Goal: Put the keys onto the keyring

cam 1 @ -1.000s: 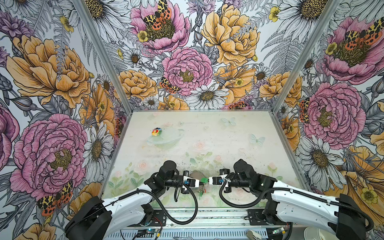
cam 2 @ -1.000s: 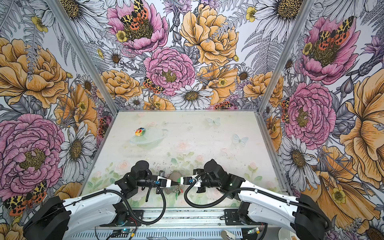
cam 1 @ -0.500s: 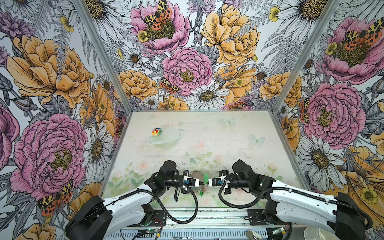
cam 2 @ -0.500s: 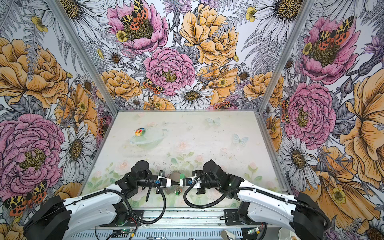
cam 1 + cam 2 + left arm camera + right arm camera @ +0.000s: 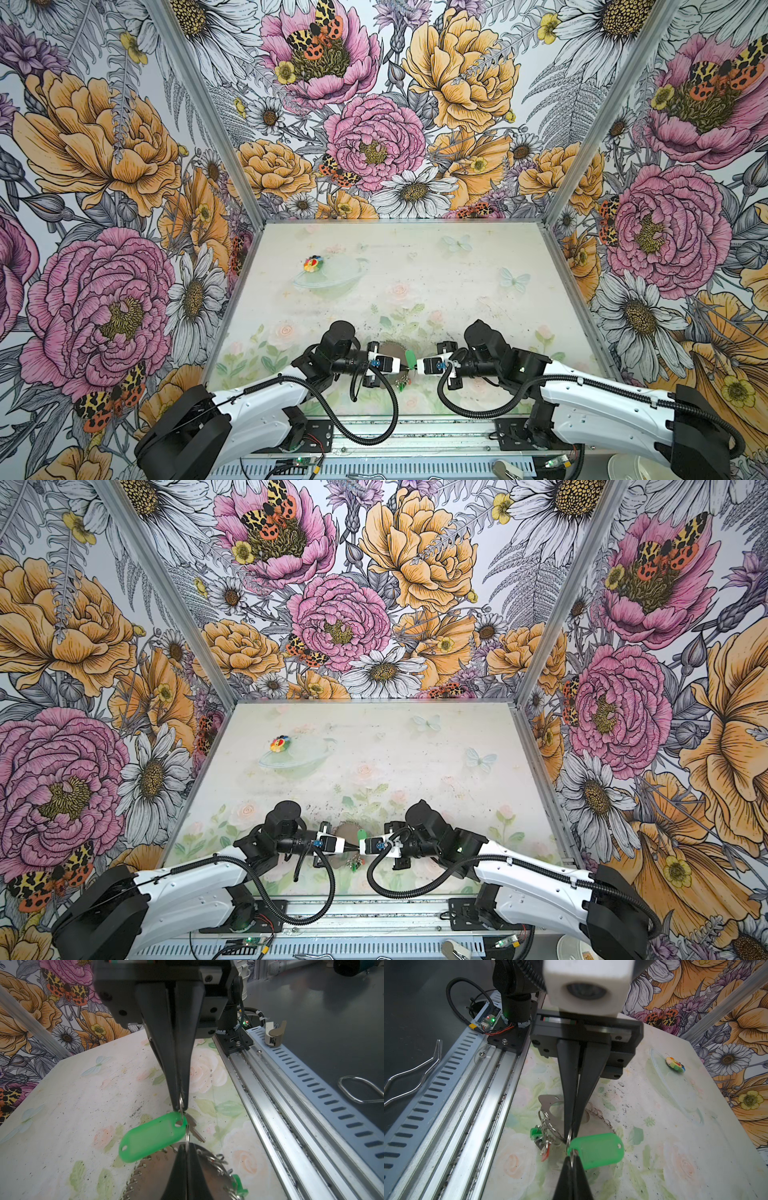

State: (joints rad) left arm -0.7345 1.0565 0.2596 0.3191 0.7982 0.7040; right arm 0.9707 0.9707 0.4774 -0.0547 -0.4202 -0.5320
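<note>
The left gripper (image 5: pixel 187 1147) and right gripper (image 5: pixel 180 1106) point tip to tip, both clamped on one small silver wire ring (image 5: pixel 188 1135), leaving a small gap between their fingertips, and a translucent green plastic tag (image 5: pixel 152 1136) hangs just beside them. Under the left fingers lies the flat grey-brown oval keyring (image 5: pixel 149 1180) with a bunch of green-headed silver keys (image 5: pixel 543 1138) at its edge; past the fingers toward the back wall the pale floral tabletop (image 5: pixel 415 266) lies open.

— Where's the key?
— Lower centre. Its split ring (image 5: pixel 187 1136) is nipped between my left gripper (image 5: pixel 186 1148) and my right gripper (image 5: pixel 180 1105). The silver key (image 5: pixel 194 1129) dangles behind its green tag (image 5: pixel 153 1136).
— The keyring (image 5: pixel 153 1180)?
— It lies flat underneath, grey-brown and fringed with wire loops. A second key (image 5: pixel 535 1132), green-headed, sits at its rim.
</note>
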